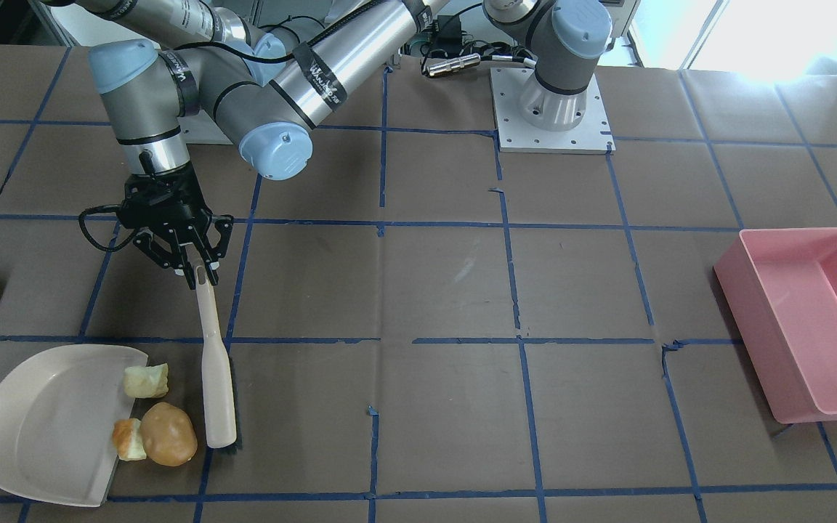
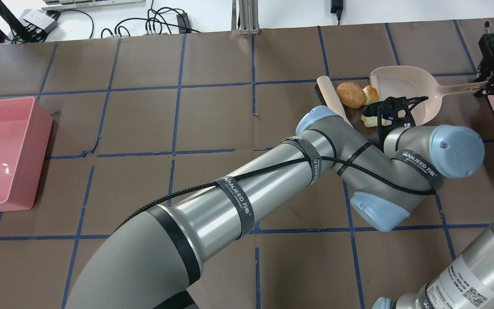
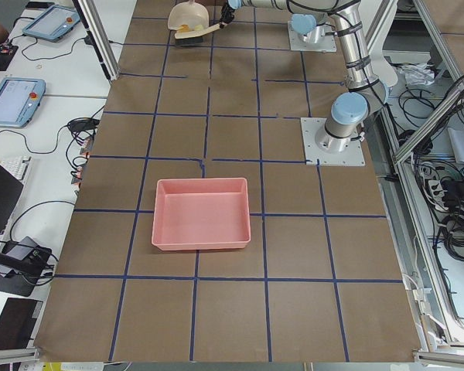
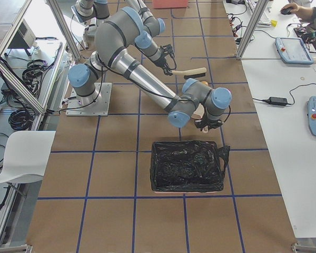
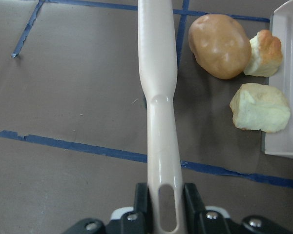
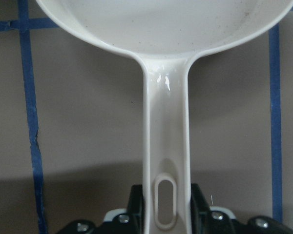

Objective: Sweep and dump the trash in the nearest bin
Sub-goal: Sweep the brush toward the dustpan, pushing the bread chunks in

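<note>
The trash lies at the mouth of a beige dustpan (image 1: 48,428): a tan-brown potato-like lump (image 1: 168,434), an orange chunk (image 1: 128,439) and a pale yellow chunk (image 1: 147,380). My left gripper (image 1: 197,272) is shut on the handle of a beige brush (image 1: 216,378). The brush head rests on the table right beside the lump. In the left wrist view the brush (image 5: 158,73) runs forward from the gripper (image 5: 166,200), with the lump (image 5: 219,45) to its right. My right gripper (image 6: 166,195) is shut on the dustpan handle (image 6: 166,122) and also shows in the overhead view (image 2: 485,86).
A pink bin (image 1: 811,319) stands at the far end of the table on my left side (image 2: 2,150). A bin lined with a black bag (image 4: 187,166) stands close to the dustpan on my right. My left arm (image 2: 272,180) reaches across the table.
</note>
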`<state>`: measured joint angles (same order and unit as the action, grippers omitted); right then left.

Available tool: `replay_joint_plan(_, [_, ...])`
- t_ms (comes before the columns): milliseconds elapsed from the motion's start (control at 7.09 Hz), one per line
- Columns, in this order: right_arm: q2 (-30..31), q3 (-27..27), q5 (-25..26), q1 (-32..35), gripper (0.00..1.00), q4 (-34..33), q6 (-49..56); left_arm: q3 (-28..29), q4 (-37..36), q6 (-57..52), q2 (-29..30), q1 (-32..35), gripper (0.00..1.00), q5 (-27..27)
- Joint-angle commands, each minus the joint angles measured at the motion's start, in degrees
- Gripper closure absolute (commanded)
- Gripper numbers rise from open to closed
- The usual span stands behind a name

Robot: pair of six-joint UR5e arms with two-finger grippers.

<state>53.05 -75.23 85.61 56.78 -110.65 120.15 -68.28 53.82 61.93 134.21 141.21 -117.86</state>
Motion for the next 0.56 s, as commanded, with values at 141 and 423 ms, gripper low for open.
replay_joint_plan(141, [-0.05,0.0,0.0,0.09,1.0,0.0,-0.09,-0.09,-1.61,4.69,1.4,0.03,1.0,0.35])
replay_joint_plan(423, [-0.66,0.0,0.0,0.0,1.0,0.0,-0.09,0.6,-2.22,4.35,2.2,0.03,1.0,0.09])
